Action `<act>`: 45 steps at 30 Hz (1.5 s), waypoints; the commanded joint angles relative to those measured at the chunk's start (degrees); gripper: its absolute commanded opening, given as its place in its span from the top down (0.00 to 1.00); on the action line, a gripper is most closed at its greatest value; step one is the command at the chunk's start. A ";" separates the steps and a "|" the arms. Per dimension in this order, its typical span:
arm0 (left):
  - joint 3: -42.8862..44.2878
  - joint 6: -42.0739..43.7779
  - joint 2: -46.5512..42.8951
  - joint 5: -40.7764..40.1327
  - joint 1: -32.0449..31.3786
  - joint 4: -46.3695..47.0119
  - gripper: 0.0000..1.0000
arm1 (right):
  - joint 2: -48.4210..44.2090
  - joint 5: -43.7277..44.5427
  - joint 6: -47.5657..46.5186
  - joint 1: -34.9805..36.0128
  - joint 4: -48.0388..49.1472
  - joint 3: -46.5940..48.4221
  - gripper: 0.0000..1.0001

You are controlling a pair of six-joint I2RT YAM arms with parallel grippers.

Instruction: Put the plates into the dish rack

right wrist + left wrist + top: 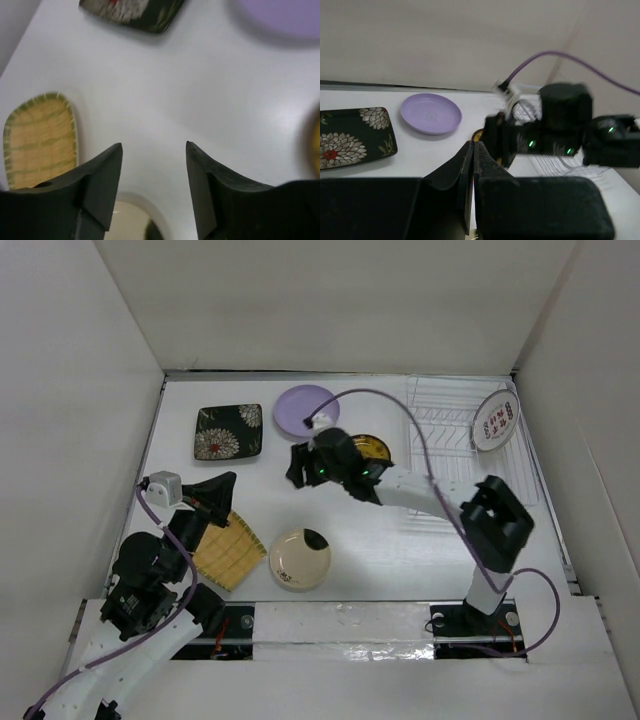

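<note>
The white wire dish rack [452, 455] stands at the back right, with the white plate with red marks [494, 420] upright in it. On the table lie the lilac plate [303, 408], the black floral square [229, 431], the brown-gold plate [373, 448], the cream plate with the black patch [299, 558] and the yellow woven square [228, 550]. The glossy tan plate is out of view. My right gripper [297, 468] is open and empty over bare table [154, 147], left of the brown-gold plate. My left gripper [222, 485] is shut and empty [473, 145], above the woven square's far end.
White walls box in the table on the left, back and right. In the left wrist view the right arm [560, 130] stands close ahead, with the lilac plate [431, 113] and floral square [352, 137] beyond. A purple cable [420, 440] arcs over the rack.
</note>
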 commanded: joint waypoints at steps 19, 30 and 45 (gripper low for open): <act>0.30 1.46 1.19 -10.38 0.03 0.38 0.74 | 31.45 -37.57 16.53 11.50 6.47 21.70 0.57; 0.30 1.38 -2.50 -9.06 0.03 0.73 0.72 | 11.71 -24.86 12.51 2.73 5.17 20.15 1.00; 0.65 0.23 -5.93 -1.77 0.03 1.26 0.66 | -20.57 32.80 -17.11 -34.90 -17.72 5.46 1.00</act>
